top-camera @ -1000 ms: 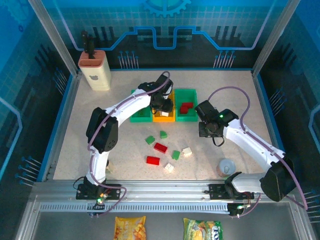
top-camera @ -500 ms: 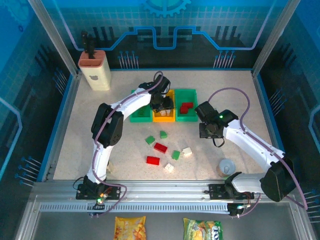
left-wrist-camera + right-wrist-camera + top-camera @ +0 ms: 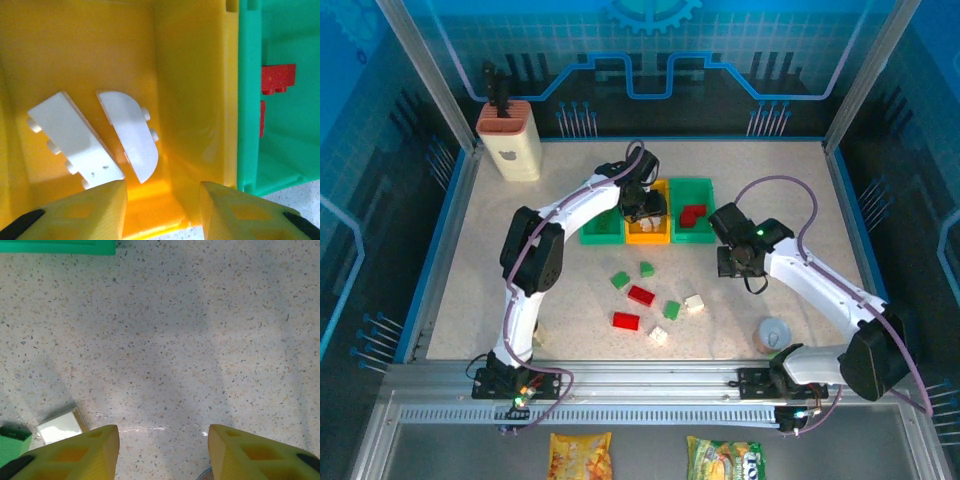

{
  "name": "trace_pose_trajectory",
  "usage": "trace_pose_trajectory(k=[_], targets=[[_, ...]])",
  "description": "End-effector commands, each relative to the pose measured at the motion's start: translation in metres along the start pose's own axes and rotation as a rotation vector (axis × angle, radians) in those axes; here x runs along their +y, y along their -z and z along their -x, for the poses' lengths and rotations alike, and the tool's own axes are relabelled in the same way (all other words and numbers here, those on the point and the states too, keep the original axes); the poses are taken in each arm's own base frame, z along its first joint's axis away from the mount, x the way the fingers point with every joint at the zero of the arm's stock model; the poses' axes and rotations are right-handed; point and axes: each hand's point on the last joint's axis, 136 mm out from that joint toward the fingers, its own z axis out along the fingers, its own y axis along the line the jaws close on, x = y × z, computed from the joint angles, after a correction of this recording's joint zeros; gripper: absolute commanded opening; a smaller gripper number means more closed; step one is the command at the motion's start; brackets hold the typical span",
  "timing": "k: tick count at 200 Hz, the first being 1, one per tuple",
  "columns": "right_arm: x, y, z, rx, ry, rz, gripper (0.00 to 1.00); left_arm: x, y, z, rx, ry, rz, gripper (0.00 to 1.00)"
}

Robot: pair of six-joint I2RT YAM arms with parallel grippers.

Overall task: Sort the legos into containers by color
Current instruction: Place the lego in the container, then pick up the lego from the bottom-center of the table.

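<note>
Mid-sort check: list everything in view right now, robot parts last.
bins: three, green, orange-yellow, green, joined in a row at the far middle of the table
white legos: two, white, in the orange-yellow bin
red legos: count unclear, red, in the right green bin
loose legos: seven, three green, two red, two white, on the table before the bins
cup: one, grey, near right of the table
holder: one, beige with terracotta top, far left corner
snack bags: two, yellow and green, on the ledge before the arm bases
left gripper: one, yellow, open and empty over the orange-yellow bin
right gripper: one, yellow, open and empty over bare table
</note>
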Motion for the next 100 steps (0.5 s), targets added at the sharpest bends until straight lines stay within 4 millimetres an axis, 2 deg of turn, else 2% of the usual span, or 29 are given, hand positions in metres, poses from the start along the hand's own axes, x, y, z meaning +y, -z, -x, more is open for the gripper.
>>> trace_pose_trajectory(k=[1,58,100], targets=[[0.011,-0.001,-0.006,0.030,0.004,0.024,0.51,-0.007,0.039,-0.001,-0.027,-0.041,-0.029,0.43],[0.050,-0.016,-0.019,0.090,0.055,0.094,0.52,0.012,0.071,-0.015,-0.041,-0.113,0.013,0.43],[0.084,-0.029,-0.039,0.165,0.184,0.131,0.54,0.045,0.106,-0.018,-0.076,-0.100,0.015,0.43]])
